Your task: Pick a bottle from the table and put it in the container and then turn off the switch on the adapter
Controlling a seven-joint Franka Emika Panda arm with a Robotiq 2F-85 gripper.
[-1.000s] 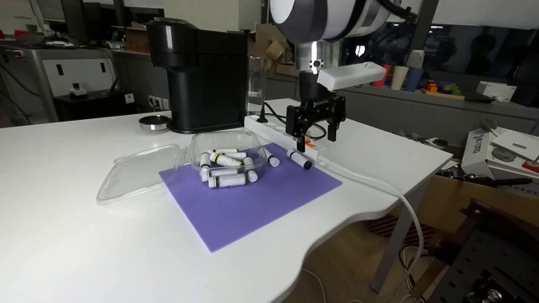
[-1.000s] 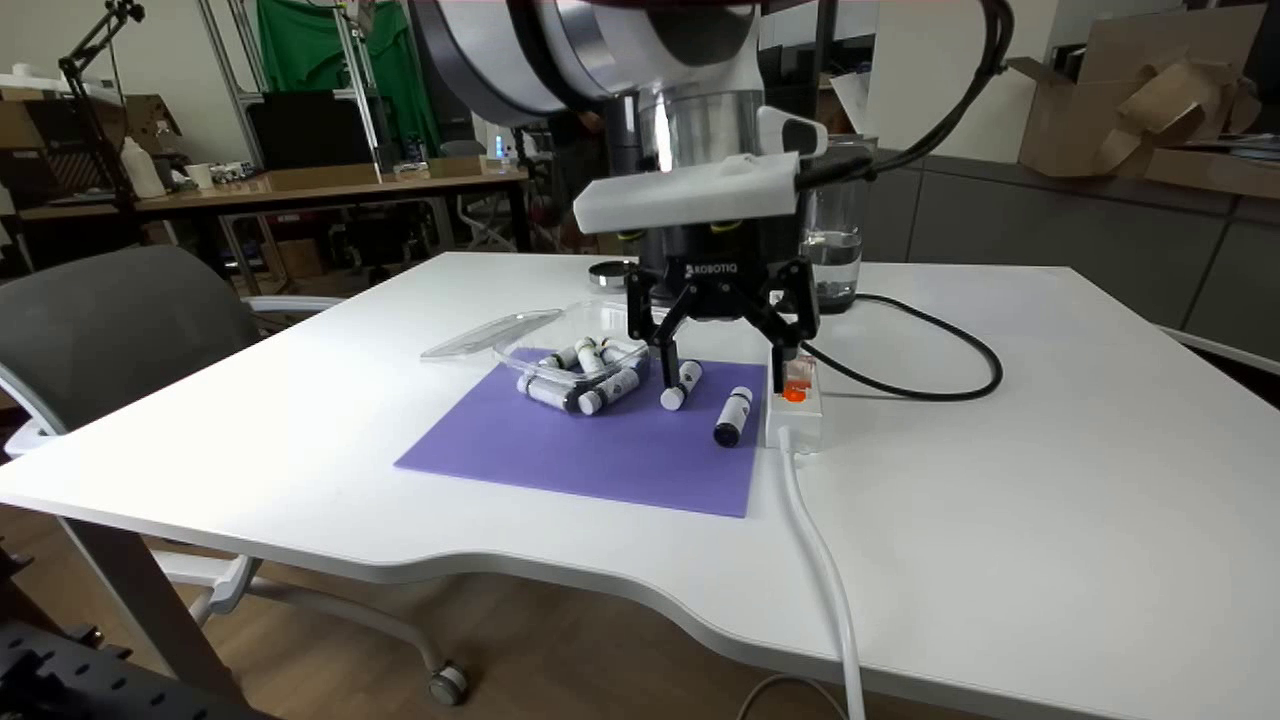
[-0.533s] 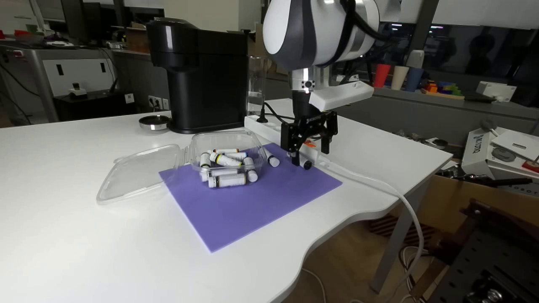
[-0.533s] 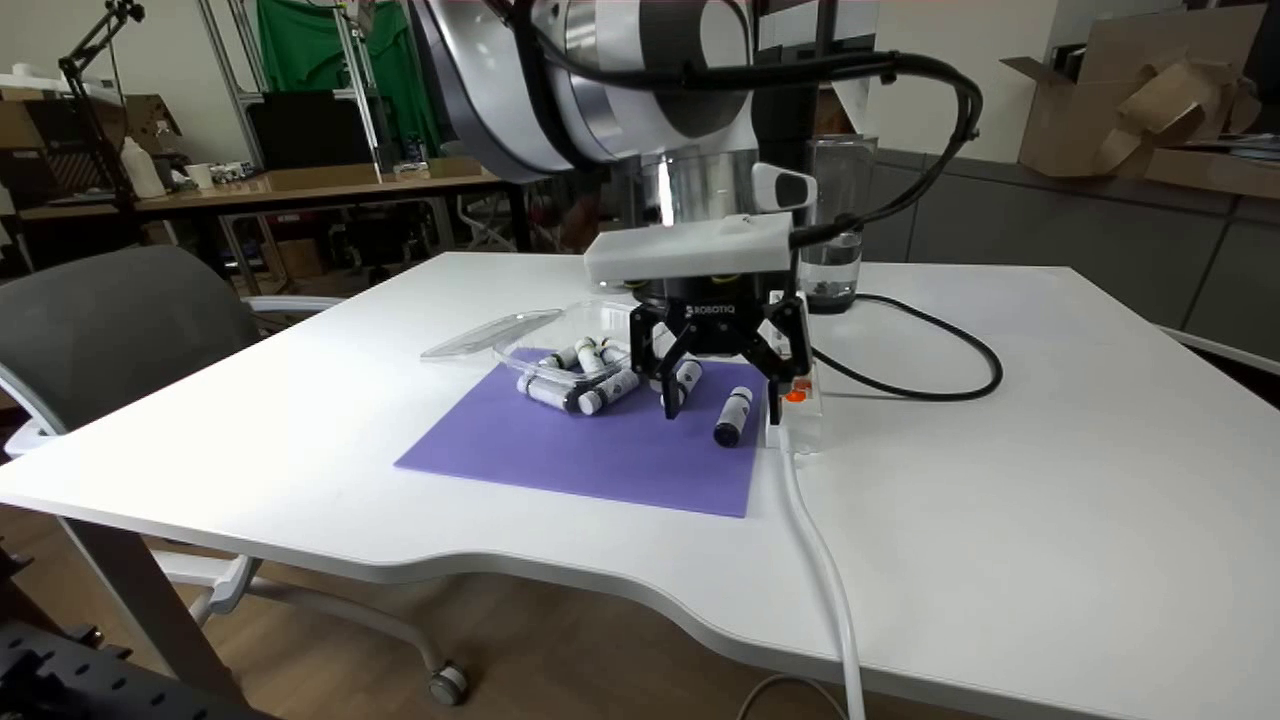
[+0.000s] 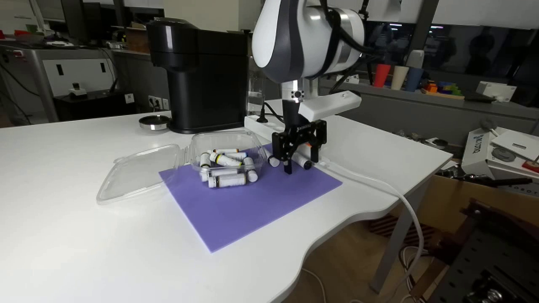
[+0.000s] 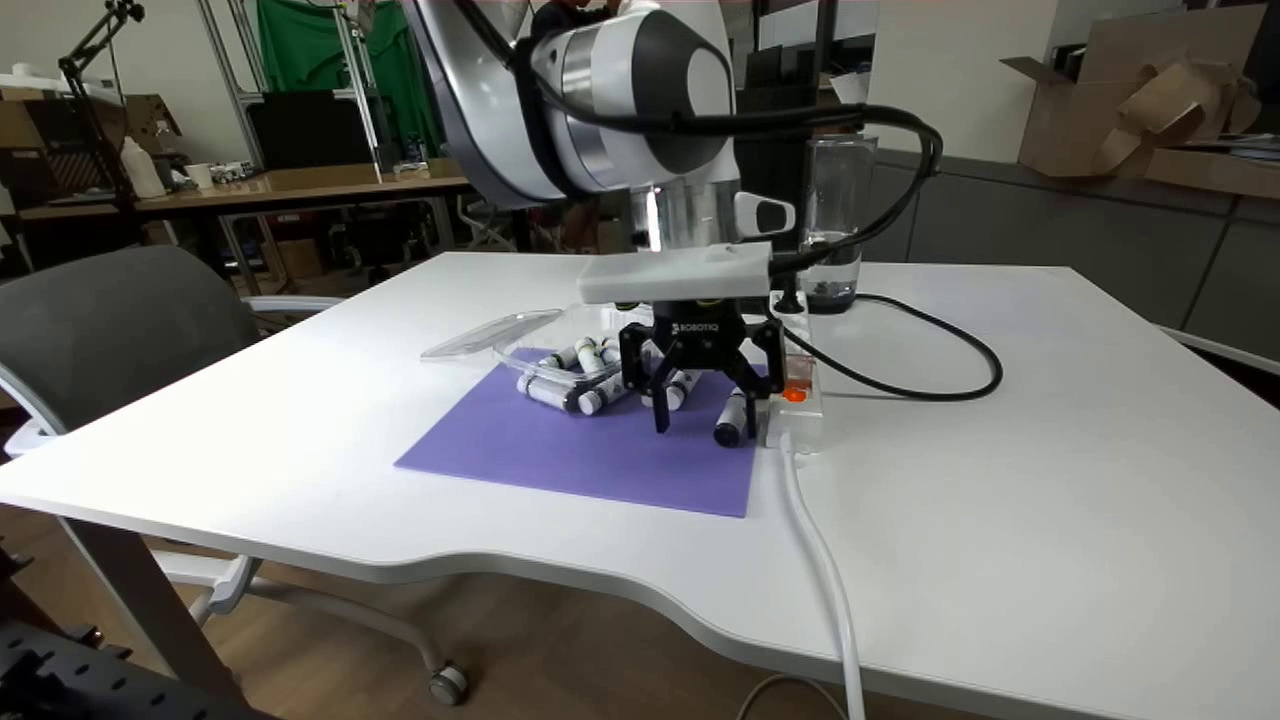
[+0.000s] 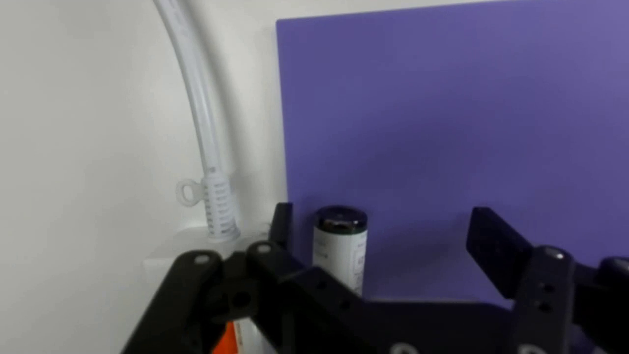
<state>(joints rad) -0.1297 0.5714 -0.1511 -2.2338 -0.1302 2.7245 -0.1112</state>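
White table [image 6: 1000, 520], purple mat [image 6: 600, 450] on top. I have the gripper [image 7: 381, 219] wide, one bottle [image 7: 340, 250] between its jaws, lying on the mat just beside the white adapter [image 6: 804, 417].

The mat [image 5: 252, 210] lies on the table [image 5: 105, 252]. In an exterior view, the container [image 5: 229, 141] stands at the mat's rear edge, lid [image 5: 139, 176] to the left, coffee machine [image 5: 206, 84] behind; bottles [image 5: 227, 160] lie in it, though whether the frontmost lie inside is unclear. In the wrist view, another bottle [image 7: 339, 253] lies between the fingers [image 7: 494, 250] of the gripper [image 7: 383, 214], right of the adapter [image 7: 177, 248].
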